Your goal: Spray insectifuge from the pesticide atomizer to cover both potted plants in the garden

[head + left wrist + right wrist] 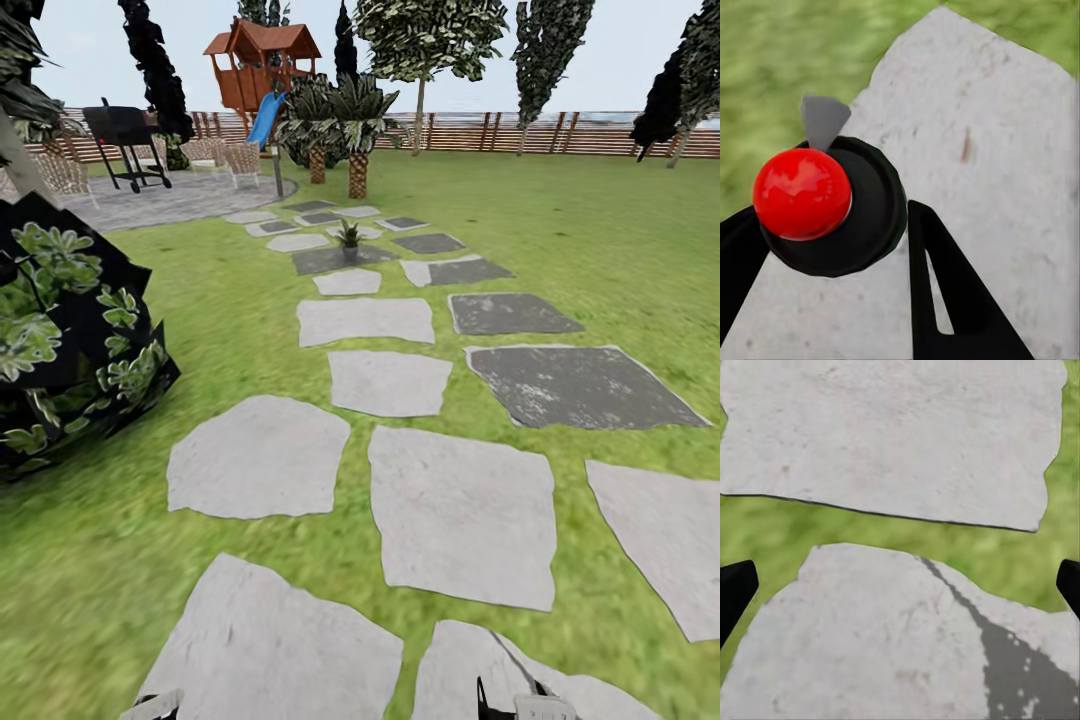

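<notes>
Garden lawn, seen from the head camera: a path of flat stepping stones, pale grey and dark grey, runs away from the robot toward a paved patio.

One potted plant, a small rosette of pointed leaves in a tiny grey pot, stands on a dark stone far up that path, just short of two scaly-trunked palms. Second plant not made out. Beyond the palms: a wooden playhouse with a blue slide, and a brown slatted fence along the lawn's far edge. A black grill sits on the patio. A big dark leafy bush crowds the path's left side, close to the robot.

Left gripper: in the left wrist view the two black fingers flank a round dark body topped by a glossy red ball, with a pale grey nozzle tip poking out beyond it. This is the pesticide atomizer, clamped between the fingers and hanging over a pale stone, grass beyond the stone's edge.

Right gripper: fingers spread wide, only their black tips at the frame edges, nothing between them. Beneath: two pale stones split by a strip of grass.

In the head view, both gripper tops just peek in at the near end of the path.
</notes>
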### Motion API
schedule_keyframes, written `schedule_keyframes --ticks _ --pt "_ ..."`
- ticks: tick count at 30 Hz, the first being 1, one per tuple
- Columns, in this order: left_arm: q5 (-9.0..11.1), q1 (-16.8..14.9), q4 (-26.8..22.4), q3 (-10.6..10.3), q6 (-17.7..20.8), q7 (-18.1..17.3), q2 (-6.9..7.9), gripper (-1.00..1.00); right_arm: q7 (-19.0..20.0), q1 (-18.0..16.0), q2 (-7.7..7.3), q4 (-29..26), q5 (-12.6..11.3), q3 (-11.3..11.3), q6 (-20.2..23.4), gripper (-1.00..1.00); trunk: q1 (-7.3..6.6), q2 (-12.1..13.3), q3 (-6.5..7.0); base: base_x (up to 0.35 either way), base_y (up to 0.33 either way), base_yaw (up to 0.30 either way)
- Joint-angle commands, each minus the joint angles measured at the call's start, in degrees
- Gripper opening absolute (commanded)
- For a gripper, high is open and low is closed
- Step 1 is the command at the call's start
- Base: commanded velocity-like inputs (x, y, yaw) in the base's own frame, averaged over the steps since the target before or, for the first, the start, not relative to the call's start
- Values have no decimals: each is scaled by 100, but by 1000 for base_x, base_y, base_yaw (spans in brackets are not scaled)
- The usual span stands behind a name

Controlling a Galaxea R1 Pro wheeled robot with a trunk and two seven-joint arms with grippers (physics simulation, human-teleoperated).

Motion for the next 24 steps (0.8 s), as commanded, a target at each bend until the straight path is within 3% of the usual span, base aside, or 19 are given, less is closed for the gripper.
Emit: schedule_keyframes --ticks 1,24 --pt "40 -3 5 2 -15 -27 0 -100 -25 -3 1 5 -35 50 -11 100 3 -1 -4 339 0 0" --pt "32 -3 5 -7 -15 -35 -7 -100 -16 -3 1 6 -30 51 -7 100 3 -1 -4 339 0 0"
